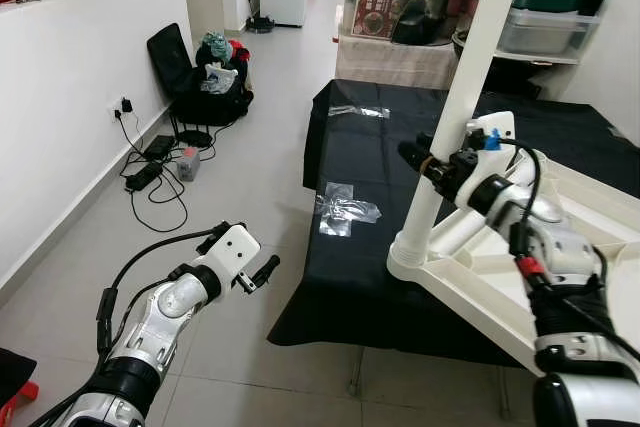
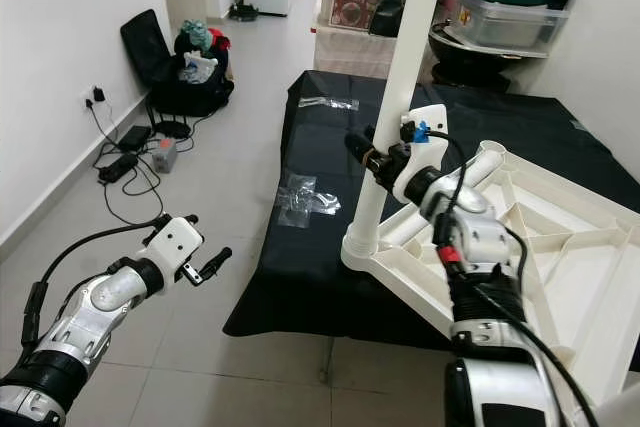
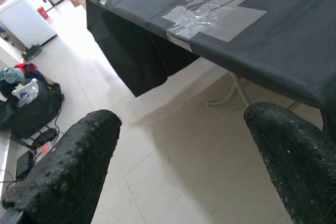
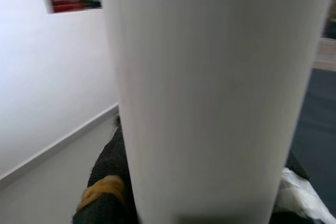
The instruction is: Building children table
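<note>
The white table leg [image 1: 462,112] stands upright in the corner socket of the upturned tabletop [image 1: 560,277] on the black-covered table [image 1: 365,162], at its near right. The right gripper [image 1: 432,165] clamps the leg, likely seating it. The left gripper [image 1: 258,272] hangs open at near left, over the floor.

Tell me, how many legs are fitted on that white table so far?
1. A white leg stands in the near corner socket of the upside-down tabletop, gripped by the right gripper. The tabletop's right side runs beyond the picture, so others may be hidden.
</note>
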Robot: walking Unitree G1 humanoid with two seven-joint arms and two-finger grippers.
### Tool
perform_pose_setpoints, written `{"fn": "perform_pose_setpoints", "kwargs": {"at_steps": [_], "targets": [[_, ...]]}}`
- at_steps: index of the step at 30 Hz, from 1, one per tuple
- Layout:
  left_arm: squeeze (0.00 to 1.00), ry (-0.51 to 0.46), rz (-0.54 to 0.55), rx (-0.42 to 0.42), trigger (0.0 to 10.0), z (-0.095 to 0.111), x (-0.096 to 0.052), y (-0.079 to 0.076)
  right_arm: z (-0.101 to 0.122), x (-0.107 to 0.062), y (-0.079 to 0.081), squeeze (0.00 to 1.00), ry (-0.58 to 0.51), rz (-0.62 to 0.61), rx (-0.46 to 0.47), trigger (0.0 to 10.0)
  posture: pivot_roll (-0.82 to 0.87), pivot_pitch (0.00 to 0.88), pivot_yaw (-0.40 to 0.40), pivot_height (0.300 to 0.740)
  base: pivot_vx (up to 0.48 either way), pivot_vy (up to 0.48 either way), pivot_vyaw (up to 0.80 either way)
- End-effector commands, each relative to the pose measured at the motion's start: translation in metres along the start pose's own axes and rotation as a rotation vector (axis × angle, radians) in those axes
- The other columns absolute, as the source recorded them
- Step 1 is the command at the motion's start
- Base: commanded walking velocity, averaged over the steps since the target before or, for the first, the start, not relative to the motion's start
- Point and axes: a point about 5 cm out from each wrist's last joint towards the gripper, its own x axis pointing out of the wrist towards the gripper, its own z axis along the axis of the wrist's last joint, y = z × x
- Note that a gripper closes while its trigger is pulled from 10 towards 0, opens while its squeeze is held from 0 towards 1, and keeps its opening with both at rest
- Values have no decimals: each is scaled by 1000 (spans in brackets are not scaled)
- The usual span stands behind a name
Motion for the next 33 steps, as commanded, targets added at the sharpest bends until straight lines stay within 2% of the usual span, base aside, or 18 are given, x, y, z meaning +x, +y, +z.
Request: {"fn": "perform_pose_setpoints", "kwargs": {"at_steps": [1, 2, 3, 7, 8, 12, 14, 19, 20, 22, 23, 24, 25, 29, 30, 31, 32, 33], "targets": [[0, 16, -19, 14, 10000, -3, -1, -2, -6, -1, -8, 0, 10, -118, 21, 0, 88, 0, -90, 740, 0, 0, 0], [0, 16, -19, 14, 10000, -3, -1, -2, -6, -1, -8, 0, 10, -118, 21, 0, 88, 0, -90, 740, 0, 0, 0], [0, 15, -20, 13, 10000, -3, -1, -3, -7, -4, -12, 0, 6, -223, 14, 0, 81, 0, -85, 740, 0, 0, 0], [0, 14, -18, 12, 10000, -2, 0, -3, -7, -12, -18, 0, -18, -389, 7, 0, 76, 0, -84, 740, 0, 0, 0], [0, 16, -11, 9, 10000, -2, 1, -4, -8, -26, -23, 0, -31, -601, -5, 0, 73, 0, -81, 740, 0, 0, 0], [0, 17, -9, 8, 10000, -2, 2, -5, -10, -33, -20, 0, -17, -672, -28, 0, 71, 0, -77, 740, 0, 0, 0], [0, 20, -14, 9, 10000, -2, 2, -6, -16, -32, -6, 0, 18, -636, -92, 0, 63, 0, -73, 740, 0, 0, 0], [0, 21, -16, 7, 10000, -2, 3, -6, -27, -27, 5, 0, 70, -566, -96, 0, 63, 0, -73, 740, 0, 0, 0], [0, 21, -15, 7, 10000, -2, 3, -6, -28, -25, 7, 0, 78, -546, -99, 10000, 63, 0, -73, 740, 0, 0, 0], [0, 21, -15, 7, 10000, -2, 3, -6, -28, -25, 7, 0, 78, -546, -99, 10000, 63, 0, -73, 740, 0, 0, 0], [0, 21, -14, 6, 10000, -2, 3, -6, -27, -22, 8, 255, 65, -510, -96, 10000, 68, 0, -79, 740, 0, 0, 0], [0, 21, -14, 6, 10000, -2, 3, -6, -27, -22, 8, 255, 65, -510, -96, 10000, 68, 0, -79, 740, 0, 0, 0], [0, 23, -13, 5, 10000, -2, 3, -6, -25, -20, 9, 1000, 54, -482, -85, 10000, 70, 0, -81, 740, 0, 0, 0], [0, 25, -13, 4, 10000, -3, 2, -6, -23, -17, 11, 1000, 44, -440, -70, 10000, 72, 0, -82, 740, 0, 0, 0], [0, 28, -13, 3, 10000, -4, 2, -6, -17, -15, 15, 145, 19, -383, -94, 10000, 70, 0, -81, 740, 0, 0, 0], [0, 28, -13, 3, 10000, -4, 2, -6, -17, -15, 15, 145, 19, -383, -94, 10000, 70, 0, -81, 740, 0, 0, 0], [0, 29, -14, 2, 10000, -4, 1, -6, -12, -13, 19, 0, -3, -342, -108, 10000, 69, 0, -80, 740, 0, 0, 0], [0, 29, -14, 2, 10000, -4, 1, -6, -12, -13, 19, 0, -3, -342, -108, 10000, 69, 0, -80, 740, 0, 0, 0]]}}
